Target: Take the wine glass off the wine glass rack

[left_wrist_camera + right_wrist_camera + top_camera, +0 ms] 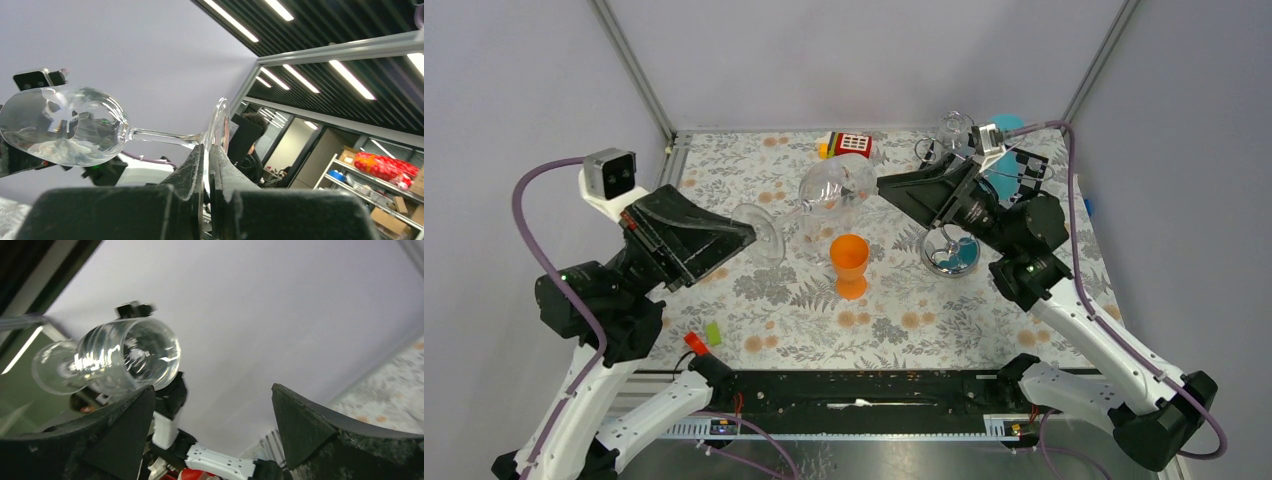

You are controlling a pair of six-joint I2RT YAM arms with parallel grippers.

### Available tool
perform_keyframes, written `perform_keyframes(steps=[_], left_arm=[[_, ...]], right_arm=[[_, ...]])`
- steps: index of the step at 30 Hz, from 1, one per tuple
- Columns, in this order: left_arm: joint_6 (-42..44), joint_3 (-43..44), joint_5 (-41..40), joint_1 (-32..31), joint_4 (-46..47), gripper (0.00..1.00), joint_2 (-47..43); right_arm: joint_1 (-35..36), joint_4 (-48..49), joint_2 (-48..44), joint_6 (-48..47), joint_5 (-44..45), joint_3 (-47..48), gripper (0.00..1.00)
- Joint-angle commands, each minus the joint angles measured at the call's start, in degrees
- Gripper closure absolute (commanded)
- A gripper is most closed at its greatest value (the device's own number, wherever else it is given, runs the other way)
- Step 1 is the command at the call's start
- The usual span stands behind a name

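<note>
Wine glass [834, 190] hangs horizontal above the table [924, 330], clear of the wine glass rack [932, 258], which stands at the table's right side. Left jaws are clamped on the edge of its foot (bowl pointing right). Right jaws are spread wide, holding nothing, just beside the bowl. Orange cup [851, 262] stands upright beneath.

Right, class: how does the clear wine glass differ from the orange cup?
The wine glass is clear, while the orange cup is opaque. The wine glass lies sideways in the air, its foot pinched by the left tool. The orange cup stands upright on the table, untouched. Both are drinking vessels.
</note>
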Motion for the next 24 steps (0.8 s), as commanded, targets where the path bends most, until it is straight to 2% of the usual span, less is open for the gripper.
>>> perform_keyframes(steps=[1,7,12,24], left_arm=[[-5.6,1.2,0.4,0.3,13.3,1.0,0.1],[-9.3,-0.5,-0.3,0.3,23.0,1.0,0.0],[-10.4,-0.9,-0.2,0.2,24.1,1.0,0.1],[-16.2,-4.2,-0.4,0.2,30.2,1.0,3.3]], right_arm=[[2.2,22.5,0.9,4.8,-5.3,3.4,0.08],[3.8,28.9,2.4,5.7,-9.8,6.5,0.07],[4.4,29.6,4.9,4.8,-12.5,10.8,0.1],[4.5,34.7,15.2,9.7,-21.2,22.0,0.38]])
